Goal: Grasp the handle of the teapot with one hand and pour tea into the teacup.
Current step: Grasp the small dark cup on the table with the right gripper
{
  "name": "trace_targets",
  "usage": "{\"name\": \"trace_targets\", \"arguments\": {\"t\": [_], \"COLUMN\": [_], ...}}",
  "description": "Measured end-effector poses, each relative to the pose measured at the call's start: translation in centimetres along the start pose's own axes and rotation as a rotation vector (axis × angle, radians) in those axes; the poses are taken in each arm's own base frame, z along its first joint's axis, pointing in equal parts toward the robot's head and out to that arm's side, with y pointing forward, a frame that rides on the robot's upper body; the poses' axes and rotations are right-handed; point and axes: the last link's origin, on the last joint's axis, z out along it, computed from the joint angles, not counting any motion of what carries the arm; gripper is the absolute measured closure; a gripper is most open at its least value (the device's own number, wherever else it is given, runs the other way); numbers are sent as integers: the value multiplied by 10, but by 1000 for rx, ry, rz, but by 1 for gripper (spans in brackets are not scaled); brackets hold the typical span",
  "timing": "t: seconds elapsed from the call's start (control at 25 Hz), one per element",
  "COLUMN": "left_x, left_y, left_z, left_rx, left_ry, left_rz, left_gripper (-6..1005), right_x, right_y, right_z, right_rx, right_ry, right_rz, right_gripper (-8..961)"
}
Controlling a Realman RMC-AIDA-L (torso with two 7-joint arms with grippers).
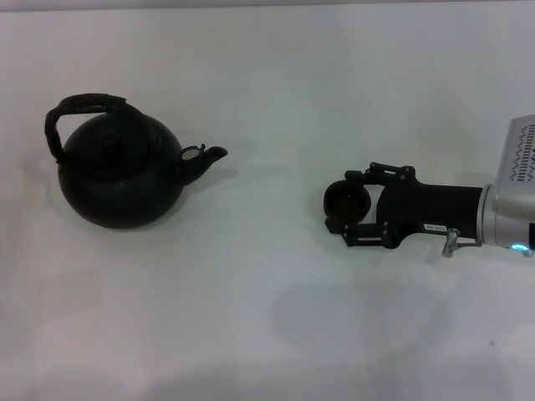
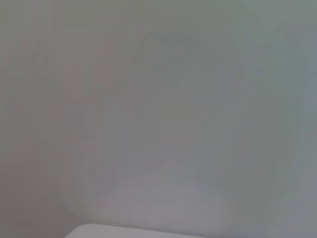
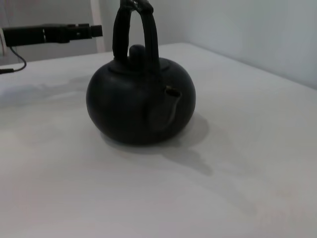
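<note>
Your right gripper point(image 1: 344, 209) lies low over the table point(image 1: 276, 334) on the right side, its fingers open around the teacup point(image 1: 347, 200), one finger on each side of the small dark cup, so treat the cup as not yet held. Close the jaws steady and level; the cup nearly fills the open jaws, and a squeeze that is off-centre could tip it or let it slide out. If you mean to set it down as the pouring target, it looks best placed upright, in front of the spout and within the other arm's reach, before you let go. Your left gripper is in sight only in the right wrist view; its wrist camera shows only a blank pale surface. The teapot point(image 1: 121, 171) stands upright on the left of the table, well apart from the cup, spout point(image 1: 205, 159) pointing toward the cup's side, lid on. The handle point(image 1: 79, 113) arches over the top and is free, nothing touching it. Grasp it at the crown so the pot hangs true. You cannot see inside the pot, and the cup's interior reads only as dark, so whether either holds tea cannot be told.
</note>
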Motion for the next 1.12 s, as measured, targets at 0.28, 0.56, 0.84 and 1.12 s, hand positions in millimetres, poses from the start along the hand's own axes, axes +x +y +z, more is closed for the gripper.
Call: {"name": "trace_targets", "arguments": {"t": [0.28, 0.56, 0.84, 1.12], "left_x": [0, 0, 0, 0], "left_y": [-1, -1, -1, -1], "left_z": [-2, -3, -2, -3], "left_rx": [3, 4, 1, 3], "left_ry": [1, 1, 4, 3], "left_rz": [-4, -5, -6, -6], "left_gripper": [289, 290, 289, 289], "right_x": [1, 1, 0, -9], "right_y": [1, 1, 0, 0], "right_z": [3, 3, 4, 1], "right_rx": [-2, -1, -1, -22], "right_ry": [20, 19, 18, -30], "right_rz": [-16, -16, -14, -5], "right_gripper": [98, 101, 183, 228]}}
